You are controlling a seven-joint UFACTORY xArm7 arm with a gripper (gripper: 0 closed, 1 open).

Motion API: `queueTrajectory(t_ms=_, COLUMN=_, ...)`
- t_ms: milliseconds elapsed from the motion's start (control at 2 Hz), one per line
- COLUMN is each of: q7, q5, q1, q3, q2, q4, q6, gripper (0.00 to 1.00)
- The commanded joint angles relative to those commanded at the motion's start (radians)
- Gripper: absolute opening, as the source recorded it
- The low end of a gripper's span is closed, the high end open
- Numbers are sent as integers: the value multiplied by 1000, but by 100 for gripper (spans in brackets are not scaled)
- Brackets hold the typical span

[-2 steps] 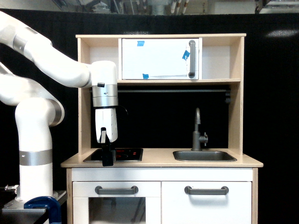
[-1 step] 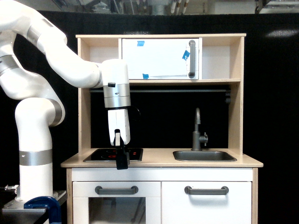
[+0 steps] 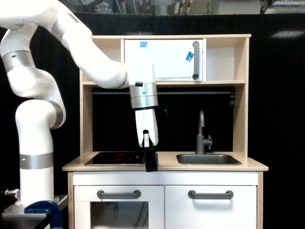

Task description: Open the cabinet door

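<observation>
Your pincer [image 3: 151,162] hangs over the desk [image 3: 164,165] front edge; its fingers overlap, so you cannot tell its gap. The cabinet door [image 3: 211,205] sits lower right, closed, its bottom cut off.

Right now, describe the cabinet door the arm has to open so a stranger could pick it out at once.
Find the toy kitchen's wooden countertop, then look below the sink. The cabinet door is the solid white panel there with a horizontal grey bar handle. Its neighbour toward the exterior view's left is windowed; the upper white door has a vertical handle and blue tape.
</observation>
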Motion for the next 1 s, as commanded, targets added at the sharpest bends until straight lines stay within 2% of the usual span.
queueTrajectory(t_ms=500, q7=116, q5=-27, q1=24, q3=46, q2=187, q4=196, q6=-11, gripper=100)
queueTrajectory(t_ms=1000, q7=-110, q5=79, q1=13, q3=42, q2=325, q4=369, q6=2, gripper=100)
